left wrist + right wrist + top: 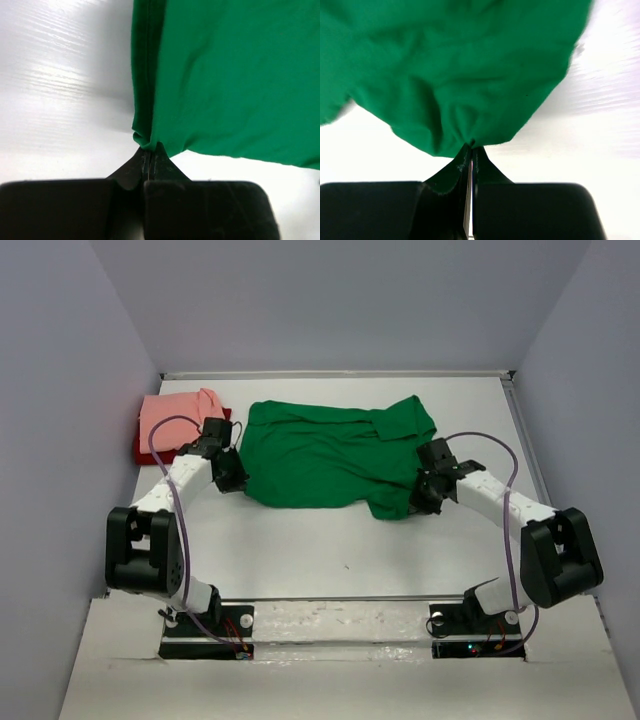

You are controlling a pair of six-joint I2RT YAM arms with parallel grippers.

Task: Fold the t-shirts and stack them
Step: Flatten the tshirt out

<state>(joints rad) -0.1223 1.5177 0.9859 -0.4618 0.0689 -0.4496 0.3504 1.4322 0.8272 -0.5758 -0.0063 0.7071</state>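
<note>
White table (330,550), closed in by pale grey walls (330,300) on the left, far and right sides. Across its middle and toward the far half, green t-shirt (320,455), rumpled and spread wide, with one sleeve turned over at the far right.

Left end effector (236,478) at the shirt's near-left edge, clenched on a pinch of green cloth. Seen from the left wrist view: black jaws pressed together, hem bunched between their tips, the rest of the cloth stretching up and to the right over bare table.

Right end effector (424,496) at the shirt's near-right corner, likewise clamped on the green t-shirt. Seen from the right wrist view: jaws closed tight, a gathered fold caught at the tips, fabric puckering outward from that point. Right edge of the cloth blurred there, so cannot tell whether it lies flat or hangs clear of the table.

Both arms bent inward toward the shirt, one on either side.

In the far-left corner of the table, salmon pink t-shirt (178,415), folded, resting on top of dark red t-shirt (143,448), showing only as a strip along the left and near edges. Stack just beside the left arm's wrist and apart from the green t-shirt.
</note>
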